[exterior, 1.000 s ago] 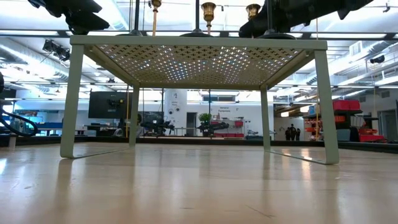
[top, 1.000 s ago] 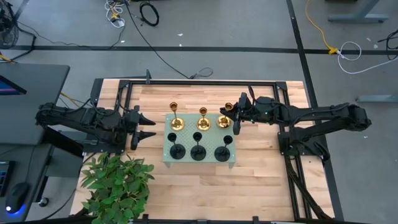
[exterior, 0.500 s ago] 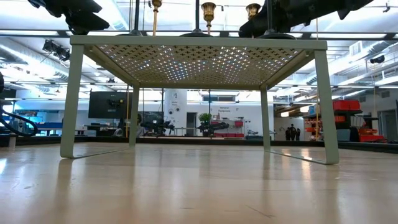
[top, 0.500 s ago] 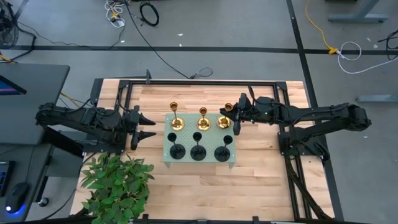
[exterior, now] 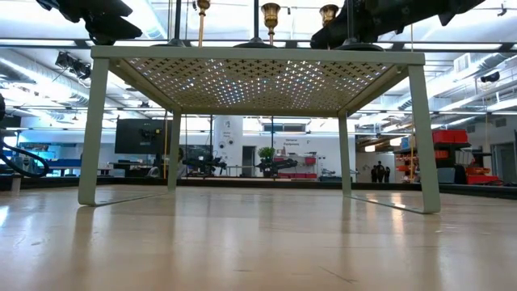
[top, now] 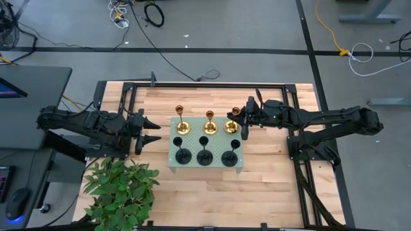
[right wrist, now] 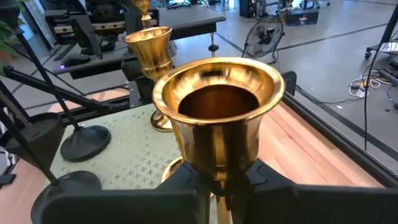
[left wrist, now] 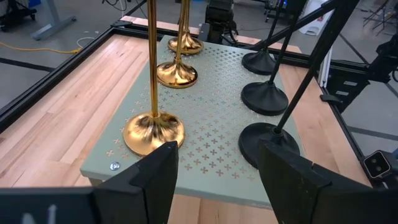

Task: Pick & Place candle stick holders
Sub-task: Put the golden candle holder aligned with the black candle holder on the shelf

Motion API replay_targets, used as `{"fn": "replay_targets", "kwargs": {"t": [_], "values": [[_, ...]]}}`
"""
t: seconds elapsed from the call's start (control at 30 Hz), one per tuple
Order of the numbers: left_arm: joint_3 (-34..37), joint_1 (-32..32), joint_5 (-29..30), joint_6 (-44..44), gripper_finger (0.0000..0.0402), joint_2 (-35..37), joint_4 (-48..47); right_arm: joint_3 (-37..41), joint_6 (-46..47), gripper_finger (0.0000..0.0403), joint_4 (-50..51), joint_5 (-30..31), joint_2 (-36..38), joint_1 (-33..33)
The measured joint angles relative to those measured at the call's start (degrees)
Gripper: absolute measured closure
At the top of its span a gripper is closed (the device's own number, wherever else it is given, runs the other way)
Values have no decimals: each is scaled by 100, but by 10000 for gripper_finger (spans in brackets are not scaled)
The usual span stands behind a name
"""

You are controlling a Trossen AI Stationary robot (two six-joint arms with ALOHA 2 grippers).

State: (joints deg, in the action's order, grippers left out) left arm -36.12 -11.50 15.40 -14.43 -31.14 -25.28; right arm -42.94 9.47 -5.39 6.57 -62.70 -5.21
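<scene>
Fingers of the right gripper [right wrist: 221, 180] pinch the stem of a gold candle holder [top: 232, 122] at the tray's [top: 239, 163] upper right corner. Two more gold holders stand left of it, three black holders [top: 205, 154] in the row below. Left gripper [top: 153, 131] – fingers spread – waits left of the tray.

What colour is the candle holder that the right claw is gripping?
Shiny gold: the right gripper is shut on the gold candle holder, shown best in the right wrist view.
</scene>
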Motion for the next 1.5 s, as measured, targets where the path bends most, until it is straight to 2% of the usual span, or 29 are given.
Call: {"fn": "replay_targets", "kwargs": {"t": [0.93, 1.5], "values": [[0, 1, 2, 3, 184, 2, 0, 6, -2, 345, 0, -47, -57, 2], [0, 1, 2, 4, 184, 0, -1, 4, -309, 225, 199, -151, -57, 2]]}}
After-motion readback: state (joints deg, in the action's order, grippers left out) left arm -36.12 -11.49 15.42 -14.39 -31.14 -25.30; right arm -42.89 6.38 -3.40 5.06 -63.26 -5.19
